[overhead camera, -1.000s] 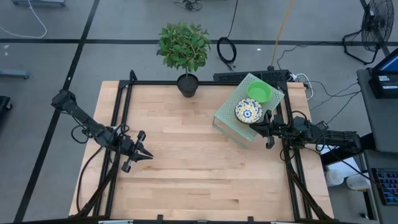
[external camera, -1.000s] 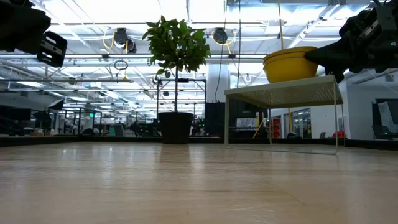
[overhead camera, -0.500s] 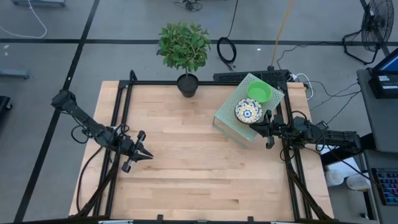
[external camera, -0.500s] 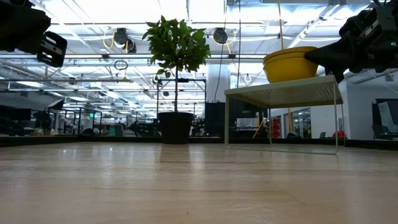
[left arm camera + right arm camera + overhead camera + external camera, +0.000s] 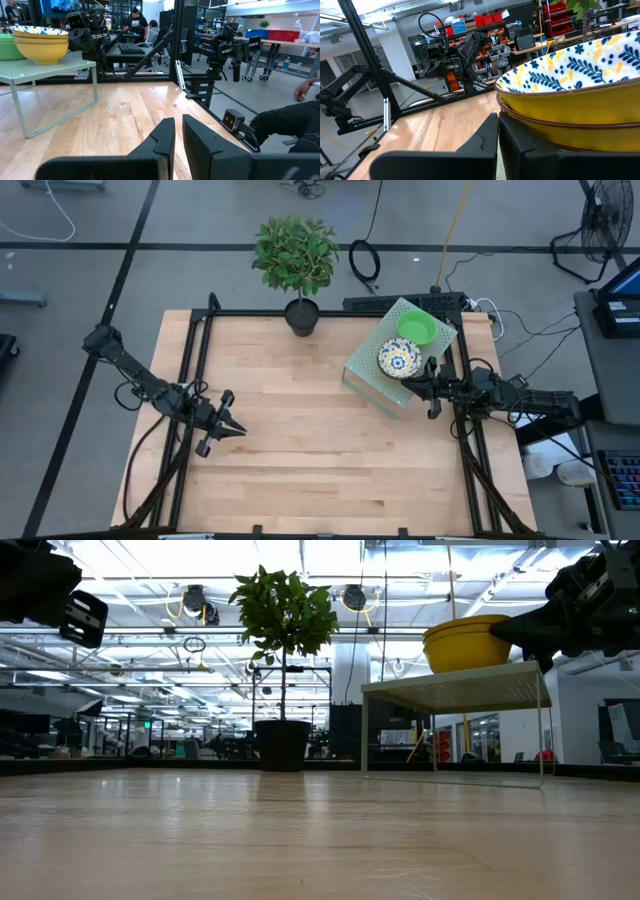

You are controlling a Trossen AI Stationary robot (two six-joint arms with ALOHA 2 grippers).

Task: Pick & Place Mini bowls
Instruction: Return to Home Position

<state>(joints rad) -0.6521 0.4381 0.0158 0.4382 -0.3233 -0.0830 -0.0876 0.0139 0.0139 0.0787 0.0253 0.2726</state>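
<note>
A stack of mini bowls [image 5: 399, 360], floral white inside and yellow outside, sits on a pale green mesh stand [image 5: 365, 370] at the table's far right. Green mini bowls [image 5: 416, 328] sit behind it on the same stand. The low view shows the stack [image 5: 465, 643] on the stand top, and the left wrist view shows the stack [image 5: 40, 42] with the green bowls [image 5: 5, 47]. My right gripper [image 5: 407, 384] is shut, its tips at the stack's near right side [image 5: 560, 110]. My left gripper [image 5: 234, 429] is shut and hovers over the table's left part. My right gripper's shut fingertips [image 5: 492, 127] point level at the outer wall of the floral stack [image 5: 535, 125], from the table's right. I cannot tell whether they touch it. The stack stands upright on the stand.
A black plant pot [image 5: 302, 317] with a leafy plant stands at the far edge's middle. A black frame [image 5: 200, 340] borders the table. Bare wood [image 5: 310, 430] lies between the arms. People [image 5: 135, 22] and a sleeve [image 5: 295, 120] show beyond the table.
</note>
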